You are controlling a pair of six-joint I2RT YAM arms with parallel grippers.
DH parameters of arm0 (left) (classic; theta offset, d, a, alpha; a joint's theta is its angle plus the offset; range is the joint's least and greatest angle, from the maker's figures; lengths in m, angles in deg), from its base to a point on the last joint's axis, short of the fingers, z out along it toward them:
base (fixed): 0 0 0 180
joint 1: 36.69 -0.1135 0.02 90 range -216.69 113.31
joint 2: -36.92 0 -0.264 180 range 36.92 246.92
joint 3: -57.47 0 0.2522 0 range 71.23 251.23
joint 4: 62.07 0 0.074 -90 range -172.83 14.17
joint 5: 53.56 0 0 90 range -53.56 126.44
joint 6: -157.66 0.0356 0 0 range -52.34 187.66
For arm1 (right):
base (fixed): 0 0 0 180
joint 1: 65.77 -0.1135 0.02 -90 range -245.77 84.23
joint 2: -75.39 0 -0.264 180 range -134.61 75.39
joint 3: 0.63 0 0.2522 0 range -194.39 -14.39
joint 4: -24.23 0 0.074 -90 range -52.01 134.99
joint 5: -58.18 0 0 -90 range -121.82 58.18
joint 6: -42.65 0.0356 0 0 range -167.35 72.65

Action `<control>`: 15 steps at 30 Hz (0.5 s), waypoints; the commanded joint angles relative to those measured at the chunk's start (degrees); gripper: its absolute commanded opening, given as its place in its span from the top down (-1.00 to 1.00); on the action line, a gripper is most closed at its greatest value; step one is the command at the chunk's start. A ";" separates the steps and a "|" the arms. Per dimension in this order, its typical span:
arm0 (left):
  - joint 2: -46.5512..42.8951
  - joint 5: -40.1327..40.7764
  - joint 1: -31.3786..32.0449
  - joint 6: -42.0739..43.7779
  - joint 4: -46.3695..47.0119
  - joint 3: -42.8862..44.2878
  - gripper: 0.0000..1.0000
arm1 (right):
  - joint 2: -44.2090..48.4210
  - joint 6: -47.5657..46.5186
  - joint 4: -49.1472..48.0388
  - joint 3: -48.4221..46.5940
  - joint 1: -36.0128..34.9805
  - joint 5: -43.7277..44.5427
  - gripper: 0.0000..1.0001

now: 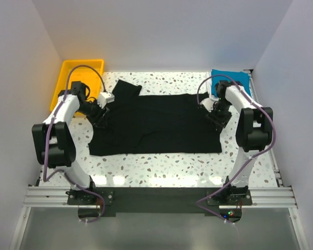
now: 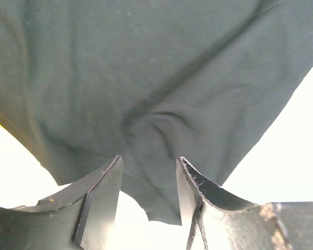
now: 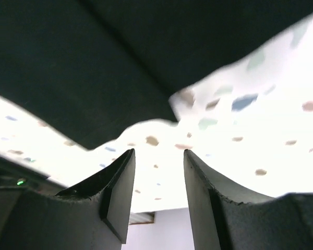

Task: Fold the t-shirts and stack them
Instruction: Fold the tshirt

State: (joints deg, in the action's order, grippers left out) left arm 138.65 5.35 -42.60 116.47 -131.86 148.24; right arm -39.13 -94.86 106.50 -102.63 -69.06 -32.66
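A black t-shirt (image 1: 156, 122) lies spread flat across the speckled table, one sleeve sticking out at the back left. My left gripper (image 1: 100, 115) is low at the shirt's left edge. In the left wrist view its jaws (image 2: 148, 159) stand open with a corner of the black cloth (image 2: 146, 78) lying between them. My right gripper (image 1: 215, 115) is low at the shirt's right edge. In the right wrist view it (image 3: 159, 151) is open and empty over bare table, the shirt's edge (image 3: 94, 62) just ahead of the fingertips. A folded blue t-shirt (image 1: 230, 78) lies at the back right corner.
A yellow bin (image 1: 73, 63) stands at the back left, behind the left arm. White walls close in the table on the left, back and right. Bare speckled table (image 1: 161, 169) shows between the shirt and the arm bases.
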 commanded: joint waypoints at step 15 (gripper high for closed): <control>-5.41 -1.87 1.51 -16.46 9.18 -15.58 -0.31 | 8.52 8.57 -0.39 14.94 0.30 -10.23 0.12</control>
State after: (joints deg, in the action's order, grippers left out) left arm 132.51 3.71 -42.01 103.38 -126.79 132.72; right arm -32.53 -87.56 108.34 -89.21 -68.71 -41.07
